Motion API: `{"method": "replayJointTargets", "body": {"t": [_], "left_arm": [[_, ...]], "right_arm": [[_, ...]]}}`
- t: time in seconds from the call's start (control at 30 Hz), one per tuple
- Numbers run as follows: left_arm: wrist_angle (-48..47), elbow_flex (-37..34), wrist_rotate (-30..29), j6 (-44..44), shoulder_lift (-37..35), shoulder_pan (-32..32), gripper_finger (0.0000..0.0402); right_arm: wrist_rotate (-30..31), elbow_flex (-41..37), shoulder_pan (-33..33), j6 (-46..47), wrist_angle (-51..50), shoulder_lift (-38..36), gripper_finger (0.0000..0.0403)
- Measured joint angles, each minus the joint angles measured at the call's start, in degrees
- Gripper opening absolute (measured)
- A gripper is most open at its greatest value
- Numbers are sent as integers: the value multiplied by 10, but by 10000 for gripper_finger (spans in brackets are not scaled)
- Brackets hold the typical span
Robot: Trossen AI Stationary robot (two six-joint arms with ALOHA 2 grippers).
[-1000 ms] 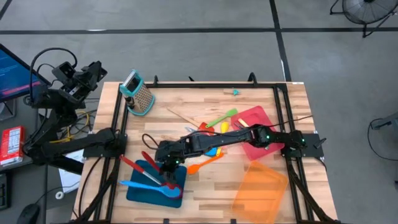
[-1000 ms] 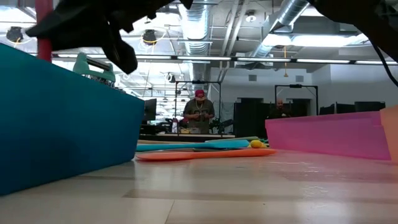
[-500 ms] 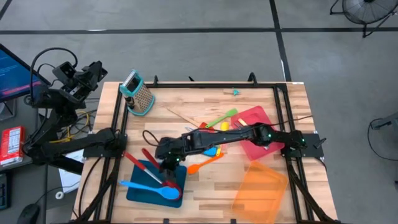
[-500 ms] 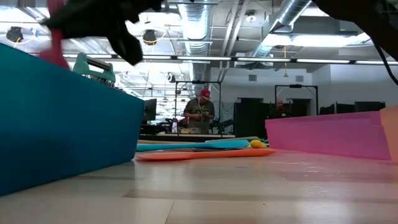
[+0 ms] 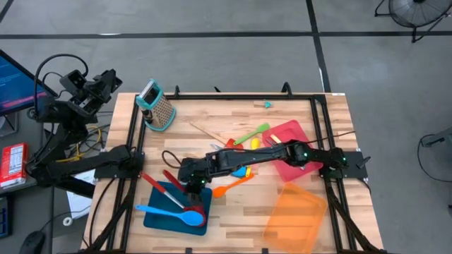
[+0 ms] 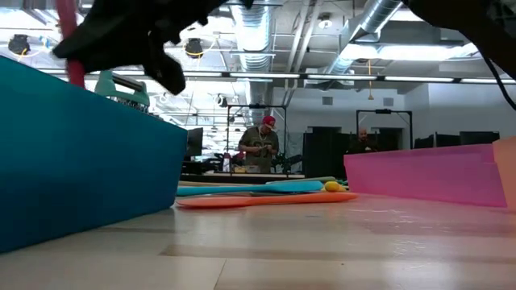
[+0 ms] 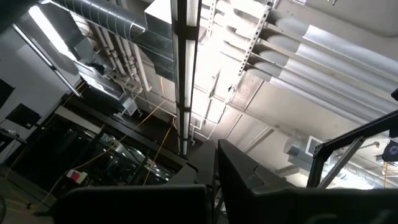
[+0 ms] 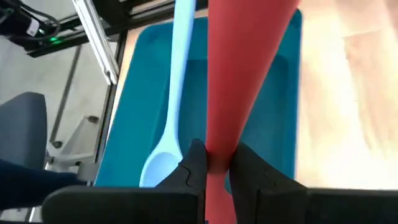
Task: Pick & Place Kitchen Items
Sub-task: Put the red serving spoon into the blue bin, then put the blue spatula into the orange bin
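My right gripper (image 5: pixel 192 196) reaches from the table's right side over the blue tray (image 5: pixel 157 219) at the near left and is shut on a red utensil (image 5: pixel 159 189). That utensil slants over the tray (image 8: pixel 280 124), its free end (image 6: pixel 68 48) rising above the tray wall (image 6: pixel 81 161). A light blue spoon (image 5: pixel 166 210) lies flat in the tray, its bowl (image 8: pixel 163 163) near my fingers. My left gripper (image 5: pixel 106 76) is parked off the table's far left corner, shut and pointing up at the ceiling (image 7: pixel 214 186). My right gripper pinches the red utensil's narrow shaft (image 8: pixel 217 146) between its two fingers (image 8: pixel 194 163). It comes slanting down from the table's right side. The shaft widens away from the fingers and rises toward the table's left, above the tray floor. Its lower end shows below the fingers.
A metal grater (image 5: pixel 157 106) stands at the far left. Green (image 5: pixel 253 134), yellow (image 5: pixel 241 171) and orange (image 5: pixel 229 187) utensils lie mid-table under my right arm. A red tray (image 5: pixel 293 152) and an orange tray (image 5: pixel 295 215) sit at the right. A person (image 6: pixel 260 145) stands in the room beyond.
The red utensil in my right gripper has tipped a little: in the low view its raised end has gone from upright to slanting. The gripper stays shut on it over the blue tray.
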Motion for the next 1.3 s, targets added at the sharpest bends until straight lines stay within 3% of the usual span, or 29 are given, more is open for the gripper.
{"method": "replayJointTargets", "body": {"t": [0.37,0.77,1.13,1.3], "left_arm": [[0,0,0,0,0,0,1],[0,0,0,0,0,0,1],[-1,0,0,0,0,0,1],[-71,1,47,0,-1,0,1]], "right_arm": [[-27,0,8,0,-2,17,31],[-26,-10,2,-37,19,17,83],[-32,-10,12,-48,23,17,199],[-31,-1,9,-55,-39,-9,227]]}}
